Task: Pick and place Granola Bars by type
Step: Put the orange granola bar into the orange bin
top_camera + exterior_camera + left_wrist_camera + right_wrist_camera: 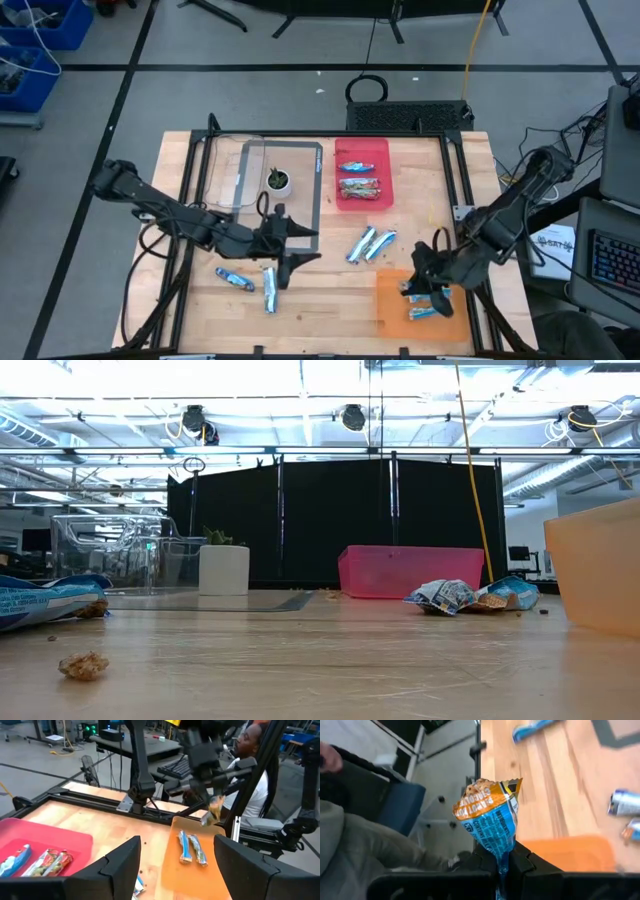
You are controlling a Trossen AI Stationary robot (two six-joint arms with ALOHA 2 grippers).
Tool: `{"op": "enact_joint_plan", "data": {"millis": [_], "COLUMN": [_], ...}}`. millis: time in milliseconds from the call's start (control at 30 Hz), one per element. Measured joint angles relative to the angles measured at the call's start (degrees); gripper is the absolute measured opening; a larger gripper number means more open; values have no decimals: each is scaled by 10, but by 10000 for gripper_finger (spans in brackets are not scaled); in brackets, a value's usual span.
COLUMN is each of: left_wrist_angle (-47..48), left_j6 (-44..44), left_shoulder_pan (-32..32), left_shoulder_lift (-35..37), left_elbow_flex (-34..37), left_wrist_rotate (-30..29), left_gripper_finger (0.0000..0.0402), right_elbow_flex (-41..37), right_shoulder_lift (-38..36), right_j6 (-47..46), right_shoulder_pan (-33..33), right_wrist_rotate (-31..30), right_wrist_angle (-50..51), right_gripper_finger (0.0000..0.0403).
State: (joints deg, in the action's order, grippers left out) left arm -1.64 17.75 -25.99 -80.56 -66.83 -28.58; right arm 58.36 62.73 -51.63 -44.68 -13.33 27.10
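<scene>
Pale wood tabletop [330,285], crumbs [84,664] scattered. Right gripper [425,283] clenched on opened blue granola bar [490,820] above orange bin [390,300]; left gripper [290,250] spread wide mid-table. Pink bin [370,150] holds bars; seated person [250,765] beyond table.

Grey floor [250,50] all round the wooden table [330,300], black tape lines crossing it. Beyond the table's far edge, a black curtain [330,520] under bright ceiling lights [352,416]. Blue bins [40,25] off its far-left corner, a keyboard [610,262] right.
</scene>
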Motion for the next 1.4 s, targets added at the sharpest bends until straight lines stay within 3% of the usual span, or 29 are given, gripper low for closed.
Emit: {"op": "enact_joint_plan", "data": {"millis": [433,867,1133,1400], "left_wrist_angle": [71,109,126,137], "left_j6": [4,-2,-4,-11], "left_shoulder_pan": [6,8,7,7], "left_shoulder_lift": [70,129,163,182], "left_elbow_flex": [0,0,1,1], "left_wrist_rotate": [-17,-45,-45,-45], "left_gripper_finger": [246,241,233,219], "right_elbow_flex": [0,0,-6,-89], "right_shoulder_lift": [98,220,255,255], "right_j6": [-84,-104,-88,-130], "right_shoulder_pan": [-58,-87,-87,-83], "right_wrist_rotate": [99,193,194,196], "right_wrist_angle": [85,82,56,-33], "right_gripper_finger": [0,0,0,0]}}
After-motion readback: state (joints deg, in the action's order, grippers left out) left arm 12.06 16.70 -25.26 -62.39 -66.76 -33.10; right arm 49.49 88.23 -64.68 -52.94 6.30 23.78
